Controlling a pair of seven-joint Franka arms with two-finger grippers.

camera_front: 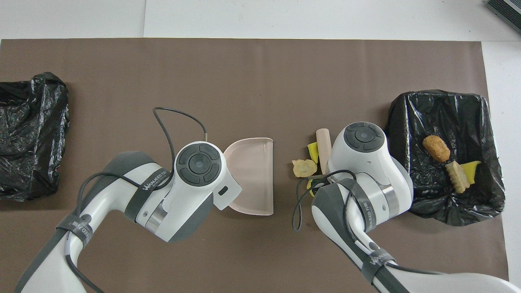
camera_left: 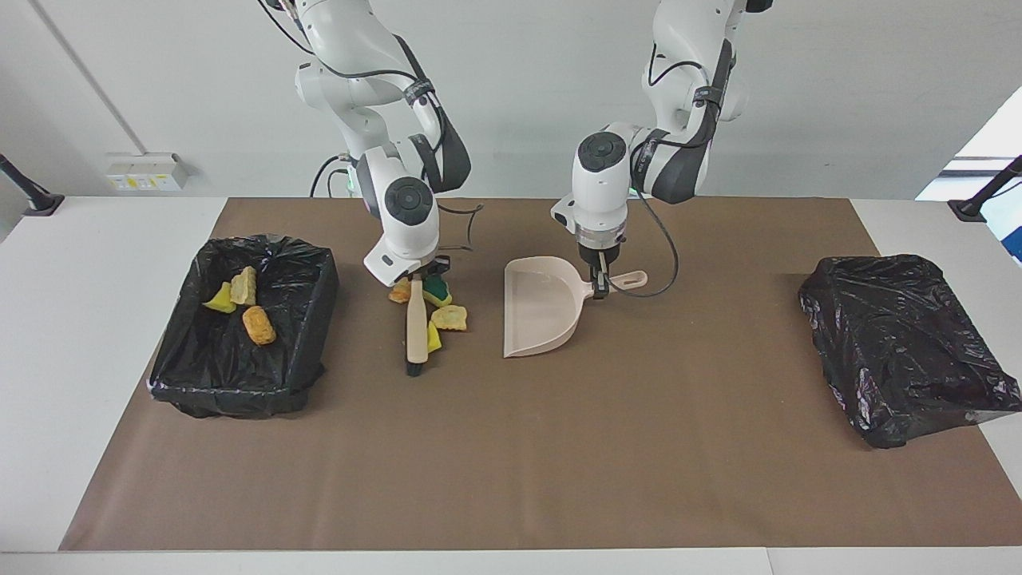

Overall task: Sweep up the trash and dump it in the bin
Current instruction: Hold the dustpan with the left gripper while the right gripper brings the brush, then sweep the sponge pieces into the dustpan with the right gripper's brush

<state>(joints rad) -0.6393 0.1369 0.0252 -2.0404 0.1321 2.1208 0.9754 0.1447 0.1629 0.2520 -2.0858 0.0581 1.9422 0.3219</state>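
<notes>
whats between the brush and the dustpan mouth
Loose trash beside the brush, then bare mat up to the dustpan; clearest in the facing view.

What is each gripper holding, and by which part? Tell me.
The right gripper grips the brush by its handle, the bristle end on the mat beside the loose trash. The left gripper grips the dustpan by its handle.

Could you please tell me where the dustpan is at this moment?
The dustpan rests on the brown mat near the table's middle, its handle held by the left gripper, its open mouth facing the loose trash and the brush.
</notes>
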